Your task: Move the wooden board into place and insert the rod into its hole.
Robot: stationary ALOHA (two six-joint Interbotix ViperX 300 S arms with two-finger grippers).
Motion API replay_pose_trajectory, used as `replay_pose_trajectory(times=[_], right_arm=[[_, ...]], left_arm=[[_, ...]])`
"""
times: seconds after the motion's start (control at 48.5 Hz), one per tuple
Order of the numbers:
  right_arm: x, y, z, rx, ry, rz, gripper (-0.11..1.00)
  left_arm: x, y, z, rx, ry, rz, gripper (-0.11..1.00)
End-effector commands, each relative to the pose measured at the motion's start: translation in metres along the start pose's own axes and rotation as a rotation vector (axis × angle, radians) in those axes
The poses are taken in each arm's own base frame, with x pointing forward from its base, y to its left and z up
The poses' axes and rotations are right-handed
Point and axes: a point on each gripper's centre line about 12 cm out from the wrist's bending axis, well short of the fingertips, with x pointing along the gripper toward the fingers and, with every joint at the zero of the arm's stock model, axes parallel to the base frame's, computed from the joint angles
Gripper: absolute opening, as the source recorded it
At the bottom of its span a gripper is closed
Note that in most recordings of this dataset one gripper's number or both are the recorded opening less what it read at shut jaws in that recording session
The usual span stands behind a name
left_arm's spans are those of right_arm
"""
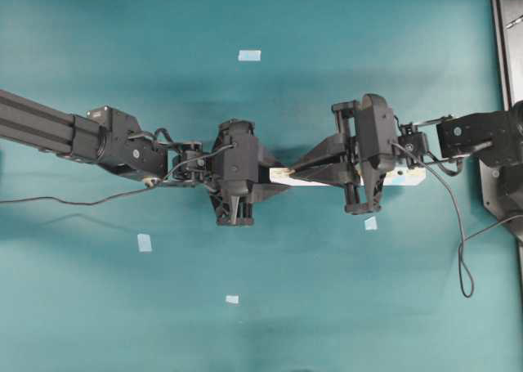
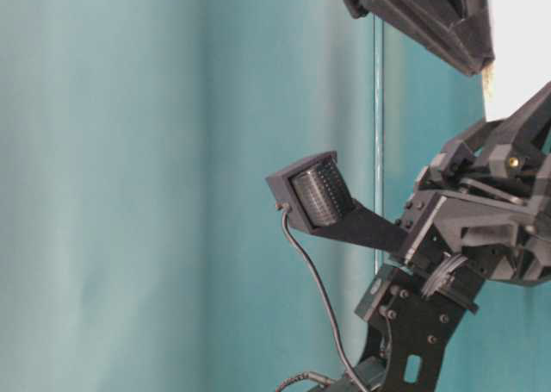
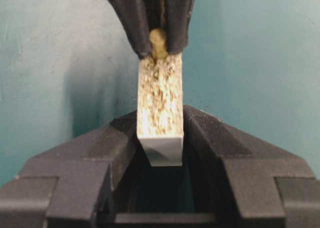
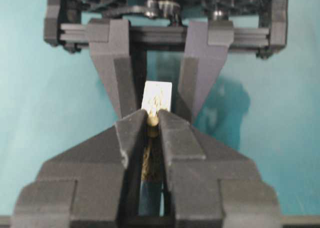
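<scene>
- Overhead view: a teal table point(image 1: 98, 323) fills the scene, with two black robot arms reaching in from the left and right edges and meeting near the middle.
- Four small pale blue tape squares point(image 1: 249, 56) lie scattered on the table, one of them right beside the right gripper.
- Between the arms lies the wooden board point(image 1: 282, 176), a long pale strip. Its long axis runs left to right, in line with both arms, and most of it is hidden under the right arm.
- At the board's left end, the left gripper point(image 3: 160, 138) has its fingers part open and closed on the strip's sides, holding it.
- From the right, the right gripper point(image 4: 152, 120) reaches over the board, fingers pinched almost together on the rod point(image 3: 158, 41), a tiny beige peg.
- Seen from the left wrist, the rod hangs right at the board's top face, at the far end of the visible stretch, pointing down toward it.
- No hole can be made out; the rod and fingertips cover that spot, so whether the rod has entered cannot be told.
- No containers are present.
</scene>
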Motion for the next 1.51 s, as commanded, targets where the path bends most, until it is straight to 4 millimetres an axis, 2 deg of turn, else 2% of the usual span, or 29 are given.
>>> replay_pose_trajectory(times=[0.0,0.289,0.371,0.495,0.537,0.598,0.991,1.176,1.279,1.362,1.486], right_arm=[[-0.002,-0.002,0.001,0.002,0.023,-0.017,0.09],[-0.012,0.0,0.016,-0.008,-0.009,-0.024,0.11],[-0.013,0.0,0.019,-0.01,-0.009,-0.029,0.27],[-0.015,0.001,0.025,-0.013,-0.013,-0.035,0.64],[-0.016,0.001,0.027,-0.016,-0.016,-0.036,0.72],[-0.018,0.002,0.033,-0.02,-0.028,-0.037,0.77],[-0.036,0.005,0.052,-0.032,-0.071,-0.051,0.77],[-0.04,0.005,0.055,-0.035,-0.081,-0.053,0.77],[-0.04,0.005,0.055,-0.035,-0.081,-0.053,0.77],[-0.04,0.005,0.055,-0.035,-0.081,-0.053,0.77],[-0.04,0.005,0.054,-0.034,-0.078,-0.053,0.78]], left_arm=[[0.0,0.003,0.006,0.0,-0.01,0.007,0.33],[0.0,0.003,0.004,0.0,0.004,0.005,0.33],[0.0,0.003,0.003,0.0,0.007,0.005,0.33],[0.0,0.002,0.003,0.001,0.008,0.004,0.33],[0.0,0.003,0.003,0.0,0.008,0.005,0.33],[0.0,0.003,0.003,0.0,0.008,0.005,0.33],[0.0,0.003,0.002,0.0,0.017,0.004,0.33],[0.0,0.004,0.002,0.001,0.017,0.005,0.34],[0.0,0.004,0.003,0.001,0.016,0.005,0.42],[-0.001,0.003,0.006,0.0,0.01,0.005,0.55],[-0.005,0.005,0.011,-0.002,0.01,0.006,0.64]])
